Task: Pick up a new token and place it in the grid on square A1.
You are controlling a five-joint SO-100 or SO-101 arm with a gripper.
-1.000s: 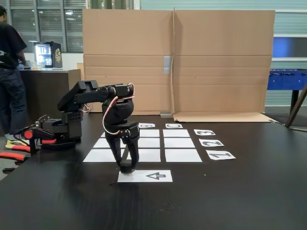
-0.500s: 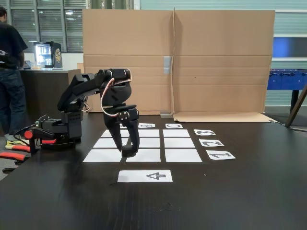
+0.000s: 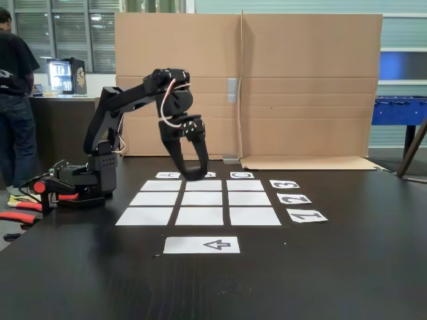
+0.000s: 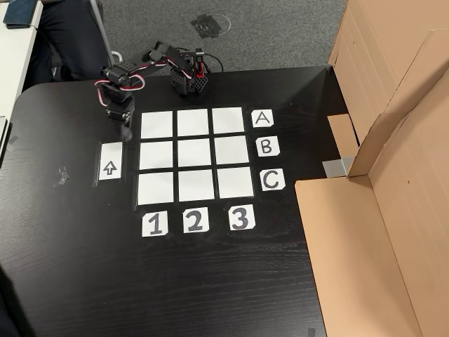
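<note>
Gripper [image 3: 193,175] raised above the grid [image 4: 196,159], fingers closed, no token in sight. All 9 white cells bare; square A1 [image 4: 157,125] unobstructed.

Letter cards, number cards and an arrow sheet on the table

Cards read A [image 4: 262,118], B [image 4: 266,147], C [image 4: 272,180] beside the grid; 1 [image 4: 155,224], 2 [image 4: 196,221], 3 [image 4: 239,218] along it; one sheet [image 4: 109,161] bears an arrow.
</note>
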